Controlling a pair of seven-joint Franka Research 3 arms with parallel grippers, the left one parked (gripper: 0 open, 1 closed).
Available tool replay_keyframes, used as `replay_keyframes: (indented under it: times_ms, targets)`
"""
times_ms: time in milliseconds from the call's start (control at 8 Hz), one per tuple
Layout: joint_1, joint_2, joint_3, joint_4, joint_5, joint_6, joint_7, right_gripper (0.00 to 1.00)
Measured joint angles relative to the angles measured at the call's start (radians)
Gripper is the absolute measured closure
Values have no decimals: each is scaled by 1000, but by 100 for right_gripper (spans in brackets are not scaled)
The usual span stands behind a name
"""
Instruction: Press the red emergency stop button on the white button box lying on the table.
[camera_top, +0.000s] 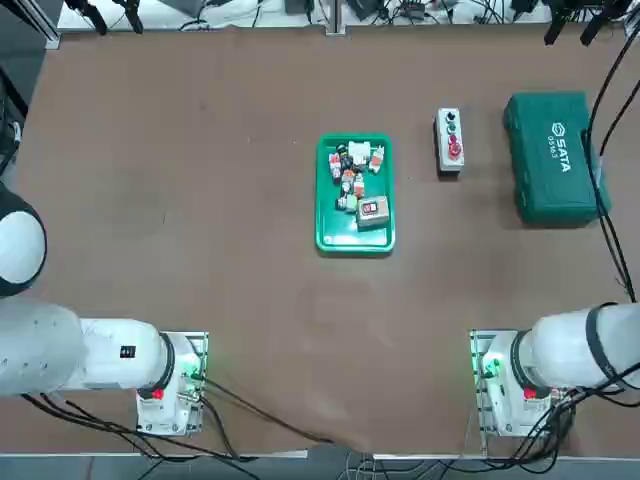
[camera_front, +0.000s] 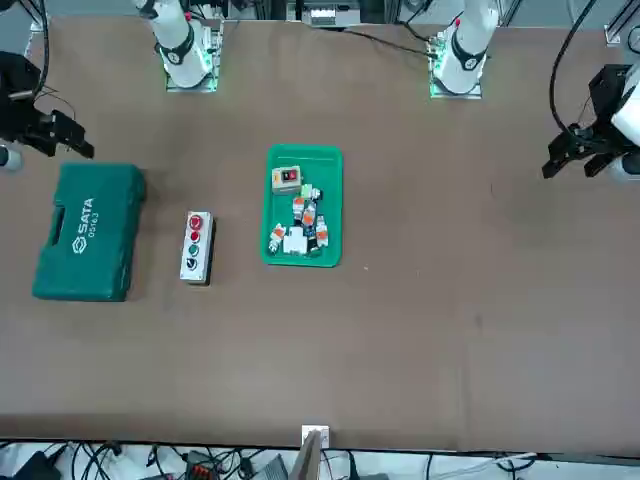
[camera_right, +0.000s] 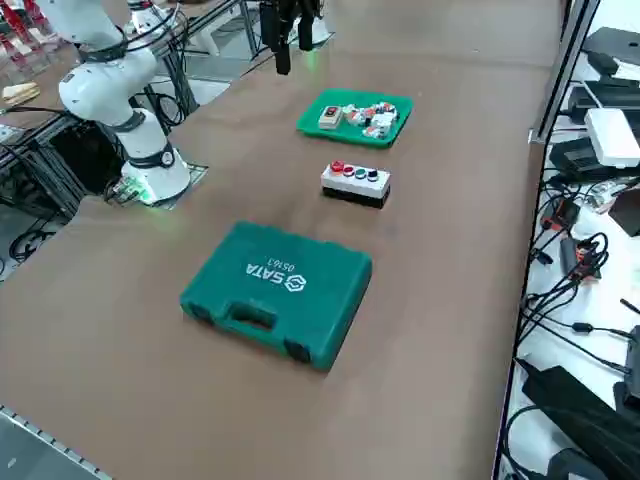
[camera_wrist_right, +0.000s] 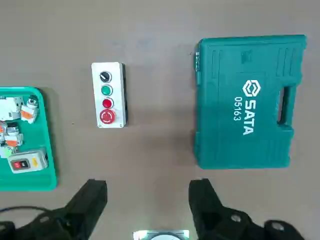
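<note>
Nearest the wrist camera, the right arm's black two-finger gripper hangs high above the large flat brown matte table with its fingers spread well apart and nothing between them. In the overhead view, taking the table centre as the dial, a shallow green rectangular plastic tray sits about at centre, holding a little grey box with a red switch at its 6 o'clock end and a cluster of small white and orange parts toward 12. Near the tray, at roughly 2 o'clock, lies the small narrow white-grey rectangular button box, flat on the table and apart from its neighbours. Its buttons run in a row, and the round red emergency stop button occupies the 6 o'clock end. At 3 o'clock rests a dark green moulded plastic tool case marked SATA, closed, near the box without touching it.
</note>
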Motion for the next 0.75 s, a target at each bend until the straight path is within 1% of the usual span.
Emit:
replay_keyframes:
  times_ms: [750]
  targets:
    - [3,7,10,2,-1,0,-1,0]
